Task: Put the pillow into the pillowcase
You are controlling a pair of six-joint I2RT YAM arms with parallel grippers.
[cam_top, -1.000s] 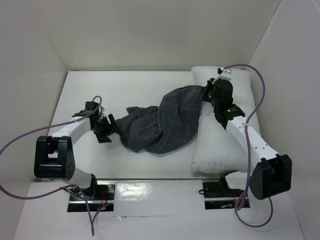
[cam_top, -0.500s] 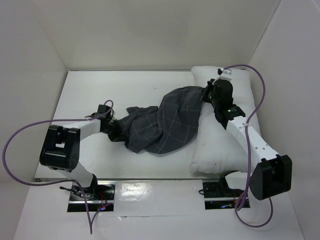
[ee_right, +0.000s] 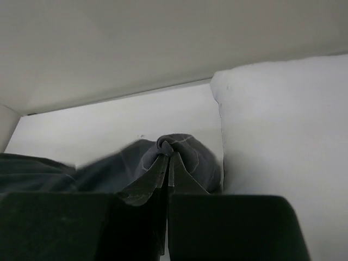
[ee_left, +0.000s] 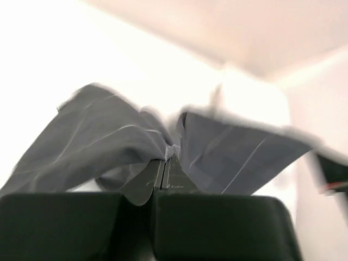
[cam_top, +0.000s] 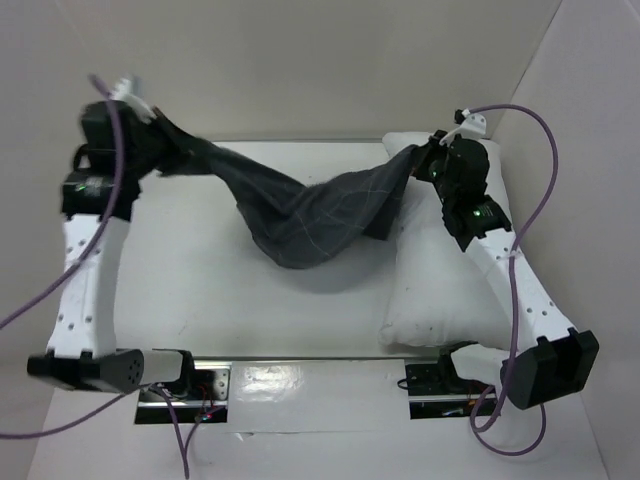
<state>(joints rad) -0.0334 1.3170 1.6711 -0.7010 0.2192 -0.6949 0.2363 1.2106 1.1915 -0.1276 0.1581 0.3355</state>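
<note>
We start with the desk [cam_top: 200, 300], which fills the centre of the top view. The pillow [cam_top: 450, 290] lies on it along the right side of the frame, from upper right to lower right, fully uncovered. The pillowcase [cam_top: 310, 215] hangs as a sagging band from the upper left to the upper right. Its lowest fold is near the centre, and its right end overlaps the pillow's upper left corner.

The left arm [cam_top: 90, 260] stands raised at the upper left. The right arm [cam_top: 510, 280] reaches over the pillow. The left fingers [ee_left: 147, 182] are clenched on a fold of the pillowcase. The right fingers [ee_right: 182, 182] are clenched on a bunched edge of it, just beside the pillow.

We judge the task to be at an early stage. The pillowcase is grasped at two points and lifted, but we see no open mouth and no part of the pillow is inside. Opening the mouth and drawing it over the pillow remain.

One second earlier, the left fingers were spread, low at centre left beside the heaped cloth. They have since closed, and the arm has swung to the upper left, pulling the pillowcase off the desk. The right fingers keep their grasp and sit slightly higher in the frame. The pillow has not moved.
</note>
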